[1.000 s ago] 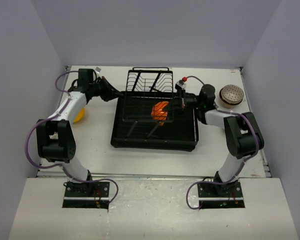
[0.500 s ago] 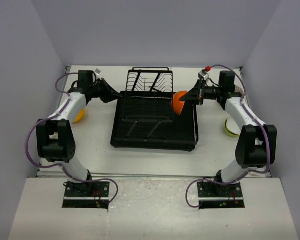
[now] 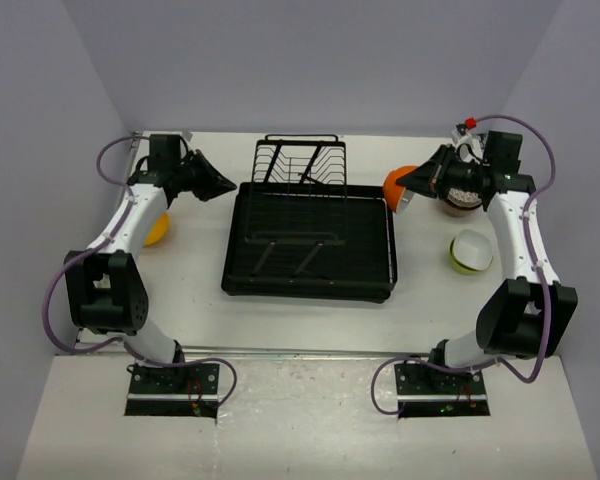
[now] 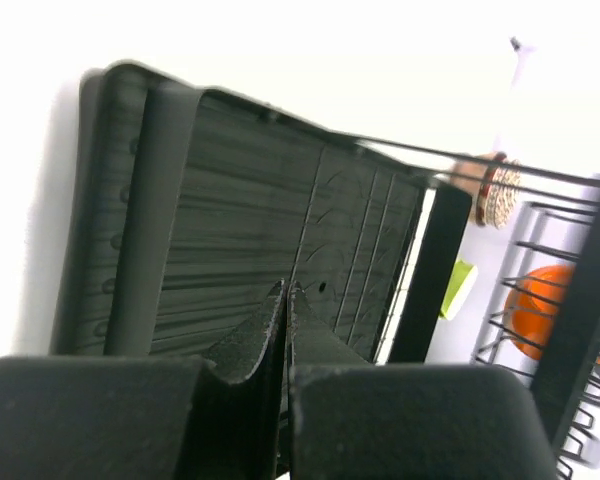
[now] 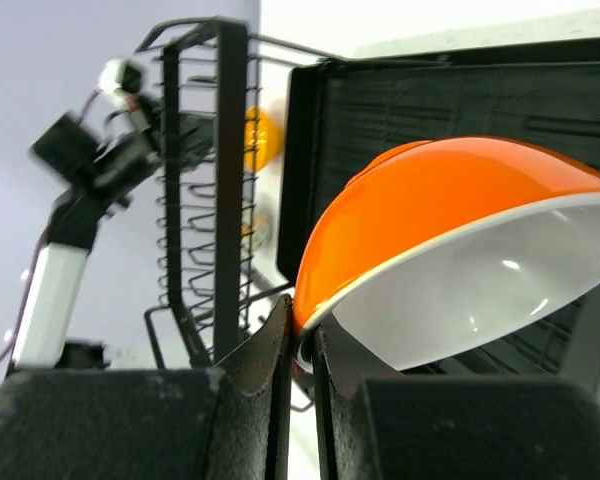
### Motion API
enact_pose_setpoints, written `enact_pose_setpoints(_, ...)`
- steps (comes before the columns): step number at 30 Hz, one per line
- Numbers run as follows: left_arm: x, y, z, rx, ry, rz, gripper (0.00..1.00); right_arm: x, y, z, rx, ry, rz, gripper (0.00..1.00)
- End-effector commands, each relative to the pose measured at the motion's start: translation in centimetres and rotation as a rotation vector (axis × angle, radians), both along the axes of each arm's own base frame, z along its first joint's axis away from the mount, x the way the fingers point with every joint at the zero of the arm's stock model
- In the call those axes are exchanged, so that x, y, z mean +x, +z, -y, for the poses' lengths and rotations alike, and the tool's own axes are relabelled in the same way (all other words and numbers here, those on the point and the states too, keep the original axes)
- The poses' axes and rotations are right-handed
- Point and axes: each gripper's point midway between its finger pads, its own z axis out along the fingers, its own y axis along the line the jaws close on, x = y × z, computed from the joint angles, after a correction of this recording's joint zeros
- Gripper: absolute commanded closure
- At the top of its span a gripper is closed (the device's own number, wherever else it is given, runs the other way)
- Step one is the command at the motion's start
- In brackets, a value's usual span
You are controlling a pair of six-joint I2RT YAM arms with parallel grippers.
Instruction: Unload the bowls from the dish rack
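Note:
The black dish rack [image 3: 310,250] stands mid-table, its wire part [image 3: 300,165] at the back, and no bowl shows in it. My right gripper [image 3: 413,190] is shut on the rim of an orange bowl [image 3: 399,181] with a white inside, held tilted just past the tray's right back corner. In the right wrist view the fingers [image 5: 280,350] pinch that bowl's [image 5: 450,210] rim. My left gripper [image 3: 230,187] is shut and holds nothing, by the tray's left back corner; the left wrist view shows its tips [image 4: 287,290] pressed together over the tray [image 4: 230,230].
On the table to the right are a brown speckled bowl [image 3: 462,198] and a lime green bowl [image 3: 470,252]. A yellow-orange bowl [image 3: 156,230] lies at the left under my left arm. Walls close in the table at the back and both sides.
My right arm has carried the orange bowl from the middle of the rack out to the right, past the tray's edge. My left gripper drew back a little to the left.

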Motion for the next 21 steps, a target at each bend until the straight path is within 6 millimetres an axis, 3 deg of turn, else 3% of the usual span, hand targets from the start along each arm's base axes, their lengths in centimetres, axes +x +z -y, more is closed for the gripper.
enact_pose_setpoints(1, 0.8, 5.4, -2.0, 0.11, 0.039, 0.152, 1.0, 0.2, 0.8, 1.8, -0.12, -0.093, -0.001, 1.0)
enact_pose_setpoints(5, 0.8, 7.1, -2.7, 0.15, 0.051, 0.182, 1.0, 0.9, -0.8, 3.5, -0.213, -0.155, -0.073, 1.0)
enact_pose_setpoints(13, 0.8, 8.4, -3.5, 0.165, 0.09, 0.203, 1.0, 2.4, -4.8, 7.2, -0.426, -0.269, -0.194, 1.0)
enact_pose_setpoints(17, 0.9, 9.6, -5.1, 0.229, 0.152, 0.203, 1.0, 2.8, -9.6, 9.3, -0.544, -0.296, -0.329, 1.0)
enact_pose_setpoints(21, -0.1, 9.8, -9.0, 0.401, 0.293, 0.148, 1.0, 2.5, -13.1, 10.7, -0.631, -0.324, -0.427, 1.0)
